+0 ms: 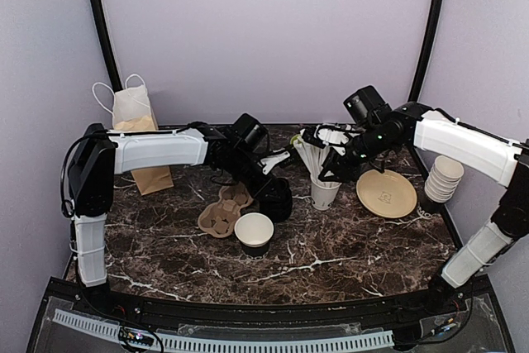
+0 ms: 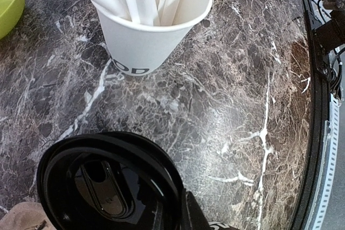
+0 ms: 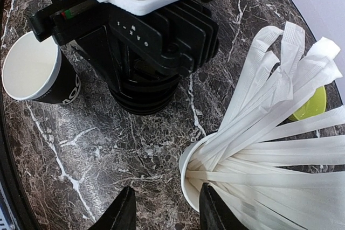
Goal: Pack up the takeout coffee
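We take the takeout coffee (image 1: pixel 254 233) to be the black cup with a white inside. It stands upright and lidless near the middle of the surface's near edge, just beside the cardboard carrier (image 1: pixel 221 211) — likely parked there for capping before it goes into a slot. The left pincer (image 1: pixel 273 190) is down on the black lid stack (image 2: pixel 108 181) just behind the cup. Its fingers are hidden, so we cannot tell whether they grip anything; we judge a lid pick is the step in hand. The right pincer (image 3: pixel 168 196) hangs spread and empty beside the straw cup (image 2: pixel 145 41), toward the right edge — probably keeping clear. The paper bag (image 1: pixel 136 134) stands at the far left corner, presumably for final packing.
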Tool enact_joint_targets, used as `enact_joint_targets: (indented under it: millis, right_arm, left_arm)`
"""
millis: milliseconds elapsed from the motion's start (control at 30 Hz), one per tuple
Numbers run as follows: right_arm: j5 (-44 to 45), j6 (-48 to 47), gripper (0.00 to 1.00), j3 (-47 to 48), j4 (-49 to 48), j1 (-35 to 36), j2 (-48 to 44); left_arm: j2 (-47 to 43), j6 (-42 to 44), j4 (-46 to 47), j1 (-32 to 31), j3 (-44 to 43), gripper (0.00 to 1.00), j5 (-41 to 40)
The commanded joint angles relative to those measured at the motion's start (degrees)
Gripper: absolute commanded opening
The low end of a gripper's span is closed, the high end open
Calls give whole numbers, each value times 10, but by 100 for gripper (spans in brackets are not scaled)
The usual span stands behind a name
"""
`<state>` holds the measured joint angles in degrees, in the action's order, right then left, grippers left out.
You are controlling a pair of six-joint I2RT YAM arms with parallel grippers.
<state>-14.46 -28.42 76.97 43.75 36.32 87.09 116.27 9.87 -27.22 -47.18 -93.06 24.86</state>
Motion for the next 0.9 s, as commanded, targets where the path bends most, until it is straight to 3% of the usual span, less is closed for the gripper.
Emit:
enact_joint_targets:
  millis: [0, 400, 567, 667, 767, 867]
  right_arm:
    - [-12, 3, 40, 16, 4, -3, 3]
    - [-95, 17, 42, 160, 66, -4, 16]
    - [-169, 60, 56, 240, 50, -18, 24]
    - [-290, 140, 60, 290, 27, -57, 55]
    - [-434, 252, 66, 300, -35, -101, 85]
    - [-523, 382, 87, 244, -163, -118, 87]
  left_arm:
    - [-47, -7, -13, -3, -13, 13, 14]
    - [-183, -78, 64, -3, 40, 11, -1]
    - [-244, -97, 140, 0, 46, 11, 13]
    - [-277, -122, 226, 6, 74, 11, 37]
    - [-321, -158, 373, 23, 147, 9, 54]
    - [-340, -185, 458, 37, 189, 8, 63]
